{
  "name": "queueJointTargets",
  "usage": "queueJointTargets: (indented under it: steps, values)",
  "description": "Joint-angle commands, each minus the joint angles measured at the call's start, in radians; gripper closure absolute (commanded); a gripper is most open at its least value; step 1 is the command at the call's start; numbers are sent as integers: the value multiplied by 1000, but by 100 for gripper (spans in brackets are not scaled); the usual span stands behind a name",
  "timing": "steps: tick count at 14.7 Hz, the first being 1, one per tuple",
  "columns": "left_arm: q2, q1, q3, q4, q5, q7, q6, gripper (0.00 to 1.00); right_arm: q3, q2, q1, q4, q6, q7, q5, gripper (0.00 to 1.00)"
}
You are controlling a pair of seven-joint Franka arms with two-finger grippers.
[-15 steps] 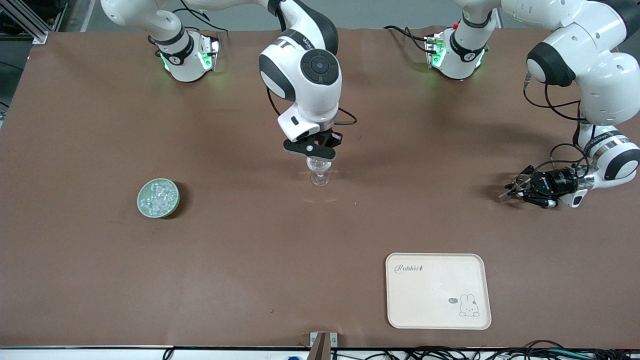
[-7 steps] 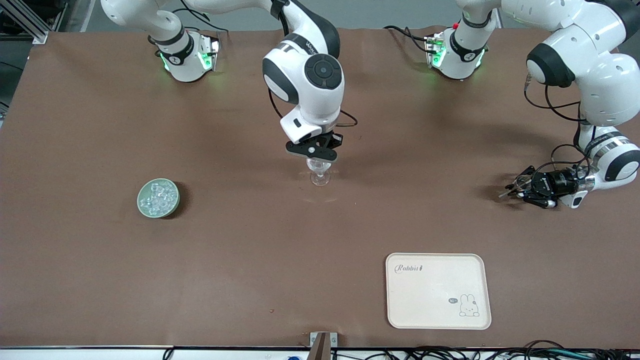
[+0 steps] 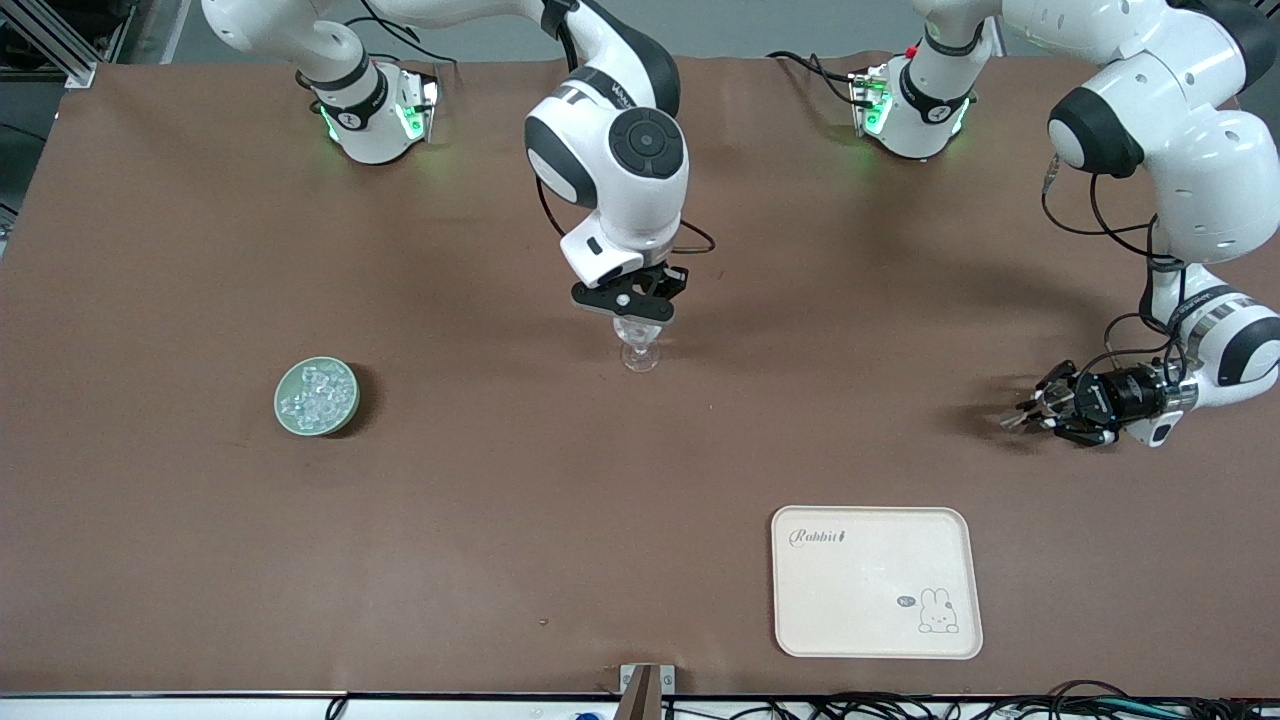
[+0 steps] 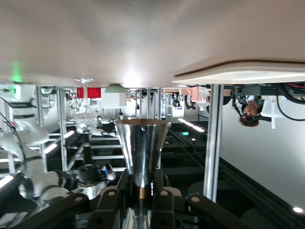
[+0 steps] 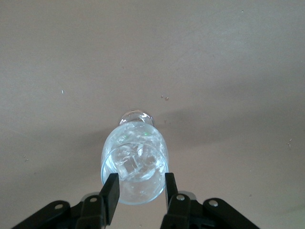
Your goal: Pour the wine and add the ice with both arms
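Brown counter [image 3: 500, 520]: right tool [image 5: 138, 191] over mid-counter, fingers apart above stemmed glass [image 3: 640, 352] holding ice [image 5: 136, 162]; left tool [image 3: 1030, 412] near its end edge, clamped on jigger [image 4: 142, 152].

I see a matt brown covering, cloth-like and faintly creased, over the worktop [image 3: 200, 560]. Both arms [image 3: 620, 150] have glossy white shells with smooth black caps. The right hand [image 5: 138, 191] is matt black plastic, its fingers open on either side of a clear, shiny stemmed glass [image 5: 135, 167] holding glassy ice [image 5: 131, 164]. The left hand [image 4: 140, 191] clamps a polished metal jigger [image 4: 142, 152], mirror-bright. I read the round dish [image 3: 317, 397] as smooth pale green with glassy cubes, and the tray [image 3: 875, 582] as matt cream with printed line art.
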Motion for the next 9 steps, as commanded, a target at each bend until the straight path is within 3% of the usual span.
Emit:
queueJointTargets:
  steps: [1, 3, 5, 6, 9]
  values:
    - [2, -4, -52, 22, -39, -58, 44, 94, -11, 12, 11, 23, -4, 15, -15, 41]
    - [-15, -9, -78, 22, -33, -60, 76, 94, -12, 7, 1, 43, -14, 12, -15, 32]
    - [-23, -35, -95, 25, -44, -81, 134, 95, -20, -2, -9, 75, -45, 10, -15, 4]
    - [-25, -38, -125, 50, -41, -94, 177, 95, -31, -8, -12, 89, -60, 10, -17, 0]
    - [-25, -36, -199, 71, -44, -100, 278, 95, -98, -85, -15, 98, -97, 1, -21, 0]
